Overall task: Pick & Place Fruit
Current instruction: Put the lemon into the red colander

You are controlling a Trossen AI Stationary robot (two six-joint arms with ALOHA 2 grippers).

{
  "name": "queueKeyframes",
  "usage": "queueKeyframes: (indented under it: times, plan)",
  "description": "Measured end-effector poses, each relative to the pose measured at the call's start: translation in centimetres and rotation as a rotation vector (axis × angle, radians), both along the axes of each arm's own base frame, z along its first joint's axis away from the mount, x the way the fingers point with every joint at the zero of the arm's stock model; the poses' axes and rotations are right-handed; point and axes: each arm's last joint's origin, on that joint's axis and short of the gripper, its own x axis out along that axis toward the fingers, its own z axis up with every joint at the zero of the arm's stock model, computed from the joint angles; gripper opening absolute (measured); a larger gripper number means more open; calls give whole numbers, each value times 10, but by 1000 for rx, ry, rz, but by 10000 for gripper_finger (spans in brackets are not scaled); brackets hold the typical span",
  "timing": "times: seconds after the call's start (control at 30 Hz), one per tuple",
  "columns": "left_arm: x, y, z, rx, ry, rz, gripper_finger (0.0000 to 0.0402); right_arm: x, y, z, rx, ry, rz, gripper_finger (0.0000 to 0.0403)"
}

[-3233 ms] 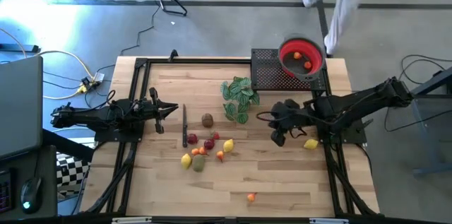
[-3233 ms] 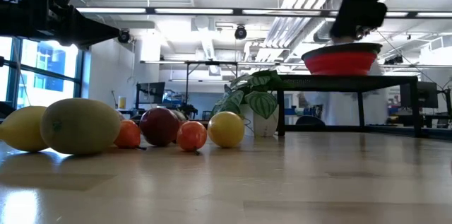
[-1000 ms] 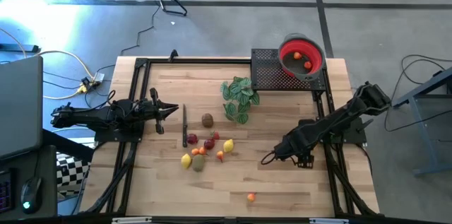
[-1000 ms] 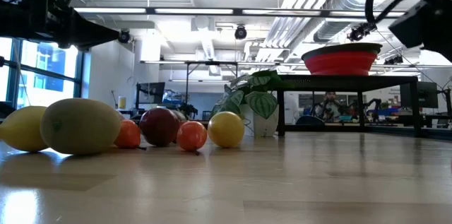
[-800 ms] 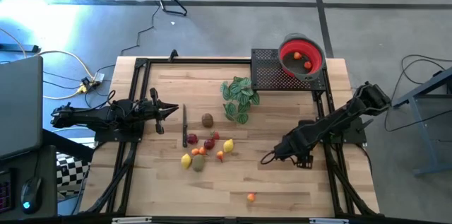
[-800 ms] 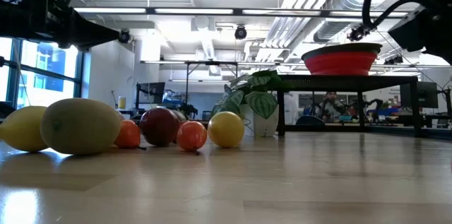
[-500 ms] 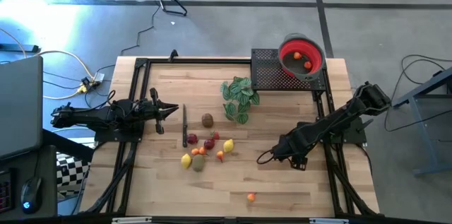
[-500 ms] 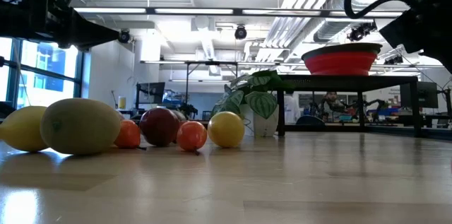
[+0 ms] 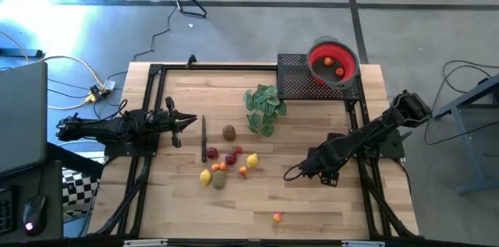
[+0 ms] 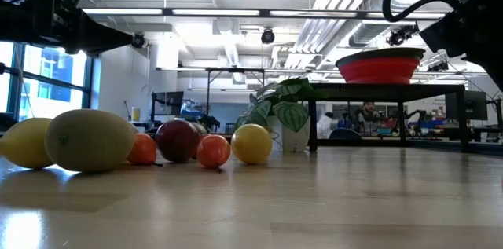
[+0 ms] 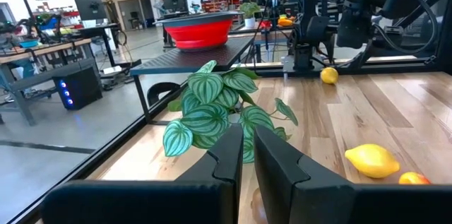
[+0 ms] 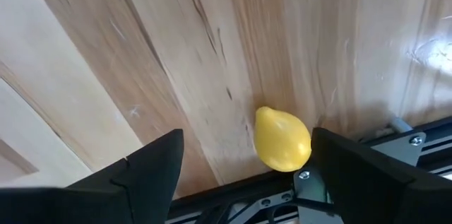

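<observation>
Several small toy fruits [image 9: 226, 165] lie in a loose cluster on the wooden table [image 9: 257, 200]; in the low view the same fruits [image 10: 177, 140] show at left. One orange piece [image 9: 277, 217] lies alone near the front edge. A single yellow lemon [image 12: 282, 139] rests on the wood beside the black frame rail [image 12: 282, 189]; my right gripper [image 12: 258, 167] hangs open above it, pointing steeply down, one finger on either side and clear of it. In the high view that gripper [image 9: 320, 169] hides the lemon. My left gripper [image 9: 187, 121] waits shut at the left, pointing level.
A red bowl [image 9: 333, 62] holding two fruits sits on a black mesh stand [image 9: 300, 79] at the far right. A green leafy sprig [image 9: 263, 108] stands mid-table. A dark knife [image 9: 204, 138] lies left of the cluster. Black frame rails [image 9: 366, 192] run along both sides.
My right gripper has rolled and tipped a little about its wrist, opening and moving across and down to above the lemon. The fruits have not moved.
</observation>
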Motion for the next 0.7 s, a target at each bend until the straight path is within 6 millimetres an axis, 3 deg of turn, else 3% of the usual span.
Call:
queueKeyframes:
  times: [0.7]
  plan:
    - [0,0,0,0,1,-1,33,-1,-2,1,-42,7,4,303]
